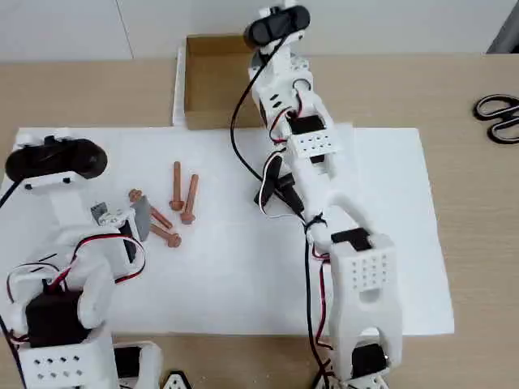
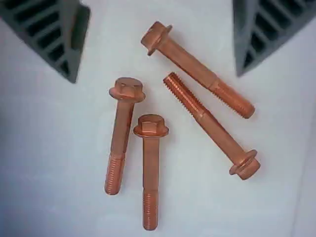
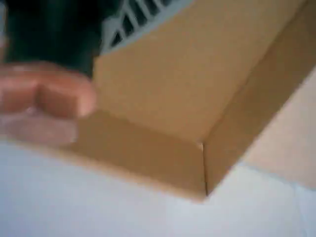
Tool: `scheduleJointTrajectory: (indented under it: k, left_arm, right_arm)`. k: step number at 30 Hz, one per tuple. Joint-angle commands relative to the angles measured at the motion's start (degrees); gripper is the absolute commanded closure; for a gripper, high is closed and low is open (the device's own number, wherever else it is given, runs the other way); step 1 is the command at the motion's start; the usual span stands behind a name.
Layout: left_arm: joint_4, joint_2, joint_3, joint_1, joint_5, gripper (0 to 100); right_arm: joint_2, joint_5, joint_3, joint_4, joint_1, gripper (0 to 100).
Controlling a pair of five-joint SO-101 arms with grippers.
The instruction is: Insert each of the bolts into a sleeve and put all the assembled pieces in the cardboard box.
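Observation:
Several copper bolts [image 2: 197, 69] lie loose on the white sheet [image 1: 243, 275], in the high view as a cluster [image 1: 176, 185] at left of centre. My left gripper [image 2: 158, 39] hangs open directly above them, its grey fingers [image 2: 54, 34] standing either side of the group and touching none. The cardboard box [image 1: 212, 81] sits at the back edge of the sheet. My right gripper [image 1: 261, 58] is at the box's right wall, shut on an assembled piece: a copper bolt head [image 3: 39, 98] pokes out of a black sleeve [image 3: 49, 34] just over the box's corner [image 3: 163, 113].
A pair of scissors [image 1: 499, 113] lies on the wooden table at the far right. The right arm's cables [image 1: 272, 190] trail over the middle of the sheet. The sheet's front middle is bare.

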Motion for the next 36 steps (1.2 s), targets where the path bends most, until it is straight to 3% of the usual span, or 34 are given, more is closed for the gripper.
scheduleJointTrajectory:
  k: [1,9,16,26,36]
  left_arm:
    - [0.26,-0.7,-2.07,-0.26,-0.62,80]
    - [0.26,-0.7,-2.07,-0.26,-0.62,80]
    - [0.26,-0.7,-2.07,-0.26,-0.62,80]
    - [0.26,-0.7,-2.33,-0.26,-0.62,80]
    - [0.35,-0.7,-2.33,-0.26,-0.7,80]
  right_arm:
    - [1.45,0.44,-5.36,-1.8,0.31,96.3]
    - [5.76,0.44,-5.54,-1.8,0.22,94.3]
    - [6.55,0.53,-5.54,-1.63,0.4,77.3]
    - [4.18,0.62,-10.29,-0.48,1.27,77.2]
    - [-23.96,0.62,-10.46,29.58,1.36,77.2]
